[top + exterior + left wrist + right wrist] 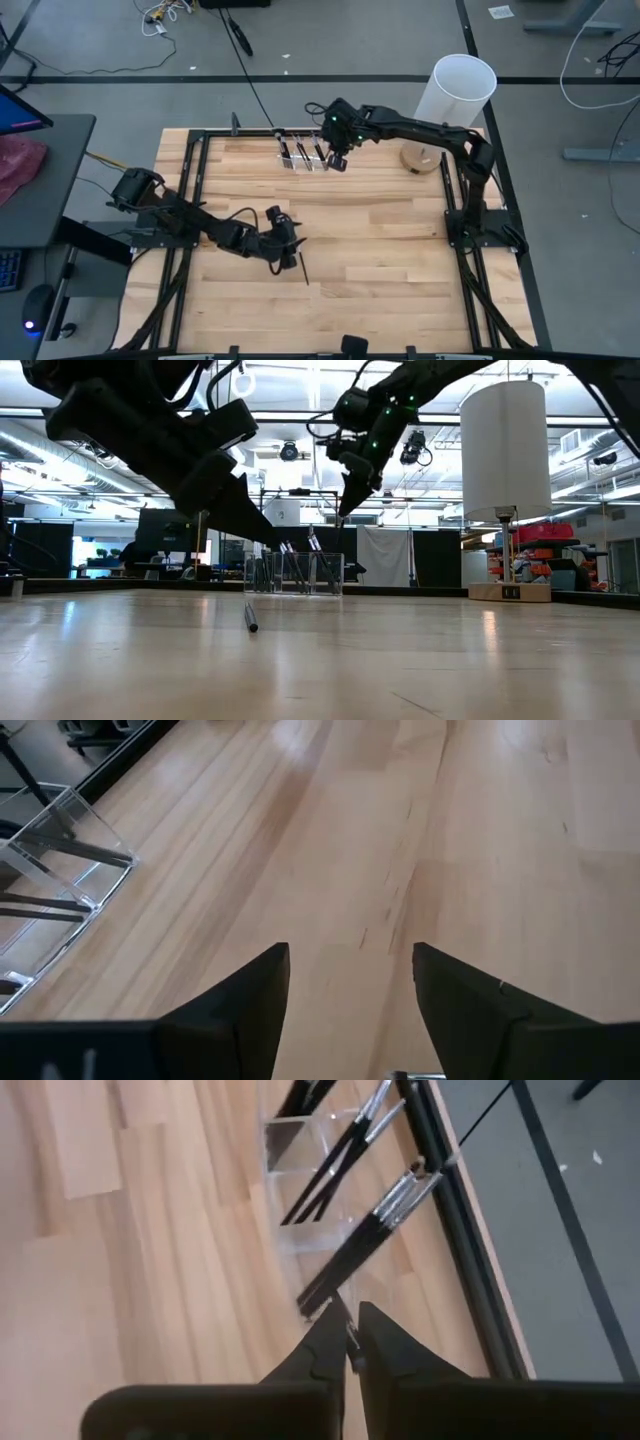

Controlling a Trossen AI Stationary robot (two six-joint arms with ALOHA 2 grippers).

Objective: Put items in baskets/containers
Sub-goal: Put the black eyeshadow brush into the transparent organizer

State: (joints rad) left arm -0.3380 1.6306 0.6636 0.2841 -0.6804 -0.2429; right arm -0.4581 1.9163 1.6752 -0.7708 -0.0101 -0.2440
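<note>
one low clear plastic organiser box (302, 156) at the table's 12 o'clock holding perhaps six slim dark makeup brushes (345, 1152), right gripper (338, 160) above it with fingers closed, one dark brush (302, 268) lying near centre, left gripper (287, 250) beside it with fingers spread, one tall white cylinder (455, 92) at 1 o'clock

Left gripper (350, 995) agape, right gripper (350, 1342) pinched.

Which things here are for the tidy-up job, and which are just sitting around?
For the job:
- makeup brush on the table
- clear organiser box with brushes standing in it
- right tool, closed above the box
- left tool, open over the table

Just sitting around:
- tall white cylinder
- its wooden base
</note>
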